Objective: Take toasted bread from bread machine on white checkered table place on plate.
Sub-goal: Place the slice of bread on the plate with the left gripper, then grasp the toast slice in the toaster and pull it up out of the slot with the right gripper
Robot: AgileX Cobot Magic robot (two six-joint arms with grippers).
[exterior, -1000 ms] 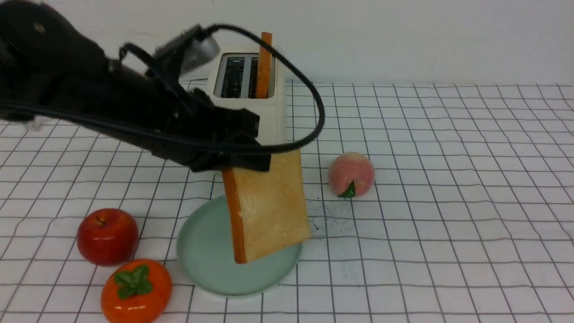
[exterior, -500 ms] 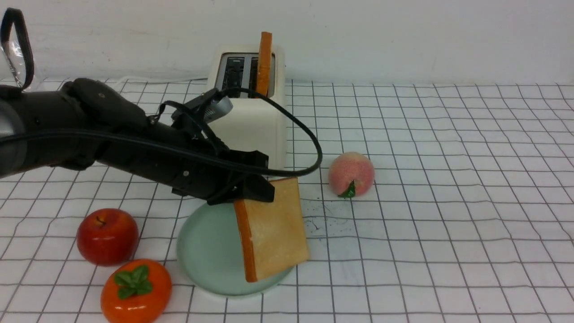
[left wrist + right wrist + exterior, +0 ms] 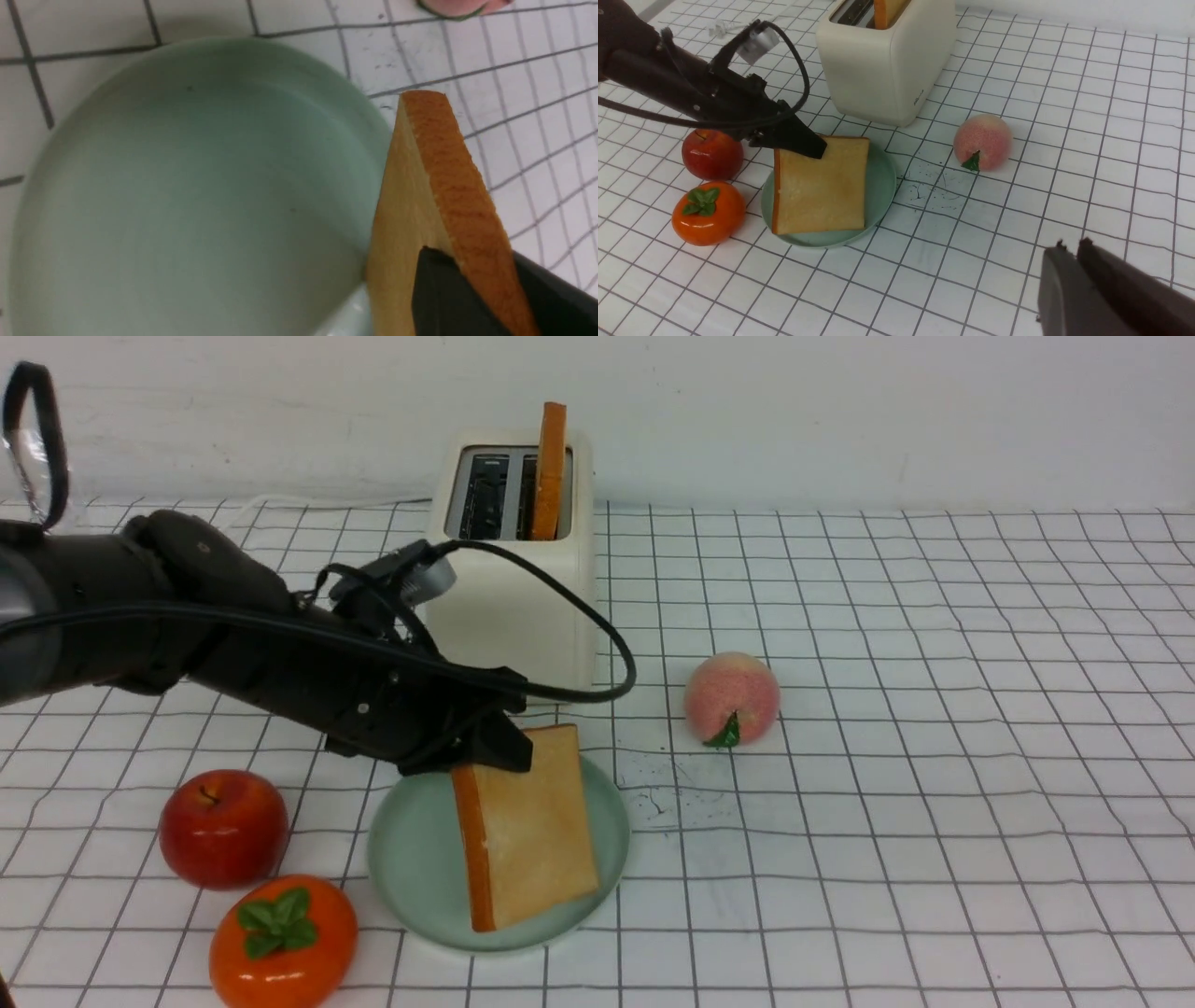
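Tight on my left, open counter (image 3: 934, 784) on my right.
My left fingers (image 3: 487, 753) clamp the toasted bread (image 3: 532, 821) over the plate (image 3: 415, 859), with the bread machine (image 3: 518, 607) close behind, its second slice (image 3: 551, 467) sticking up from a slot. The red apple (image 3: 223, 828) and the orange persimmon (image 3: 283, 941) crowd the plate's left rim. The peach (image 3: 732, 698) sits apart to the right; beyond it the counter is open.

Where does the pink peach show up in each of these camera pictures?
Front view: peach on the cloth, right of the toaster.
Left wrist view: only a peach sliver, beyond the plate.
Right wrist view: peach whole, beside the toaster.
Shared landmark: the mint-green plate.
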